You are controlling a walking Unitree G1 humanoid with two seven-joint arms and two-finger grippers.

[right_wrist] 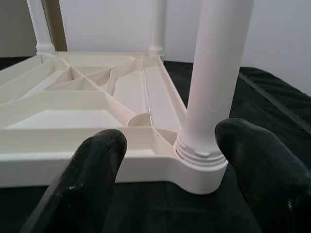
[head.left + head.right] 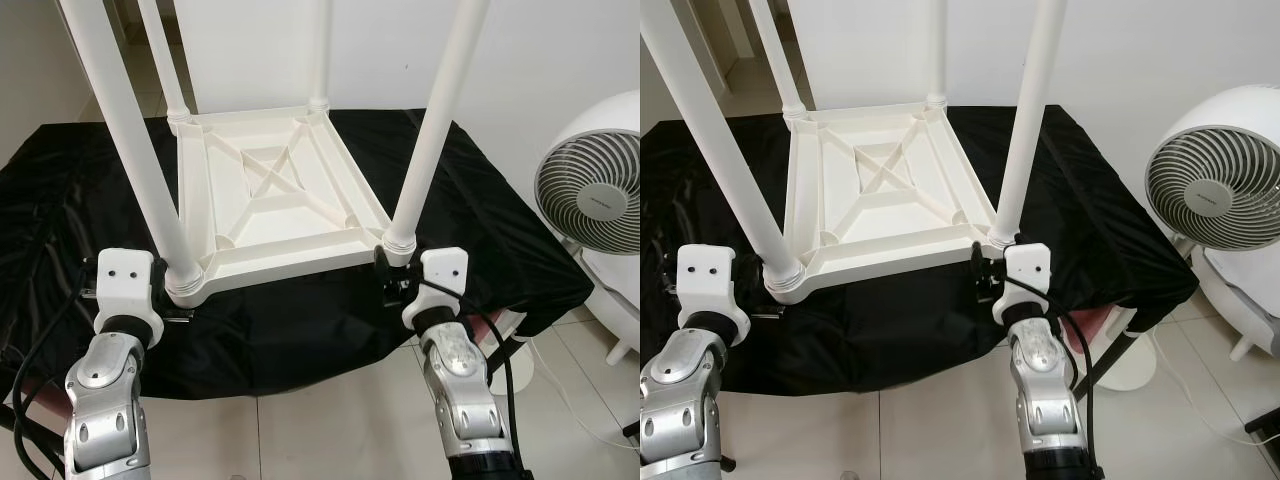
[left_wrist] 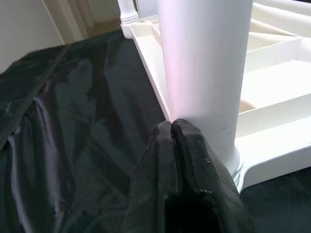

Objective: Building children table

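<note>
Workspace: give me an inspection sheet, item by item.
Surface: black cloth over a table.
Job's things: white tabletop lying upside down, four white legs standing in its corners.
Clutter: nothing seen.
Grippers: left gripper shut, tips against the near left leg; right gripper open, fingers either side of the near right leg.
Cables: black cables beside the left arm; more along the right forearm.
Surroundings: white fan, white wall, tiled floor.

All four legs (image 2: 128, 130) of the upturned table (image 2: 275, 200) run out past the top edge, so their ends can't be seen. The fan (image 2: 590, 190) is cut by the right edge. A black cloth (image 2: 60, 200) covers the surface completely.
</note>
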